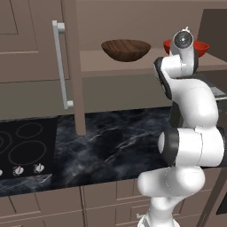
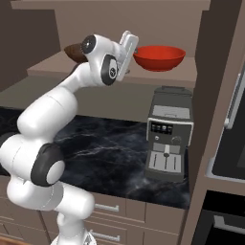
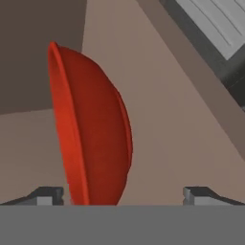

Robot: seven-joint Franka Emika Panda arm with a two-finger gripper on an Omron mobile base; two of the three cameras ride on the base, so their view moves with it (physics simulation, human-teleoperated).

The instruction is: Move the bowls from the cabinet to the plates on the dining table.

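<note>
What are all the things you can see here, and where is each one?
red bowl: one, glossy red, on the cabinet shelf, right side
wood bowl: one, dark brown, on the same shelf, left of the red bowl
cabinet: one, taupe-brown, open above the counter
door handle: one, silver, upright on the cabinet door at left
counter: one, black with white veins, under the cabinet
cooktop: one, black, set in the counter at left
coffee machine: one, grey and black, on the counter below the red bowl
arm: one, white with dark joints
tool: one, open, right at the red bowl's rim
</note>
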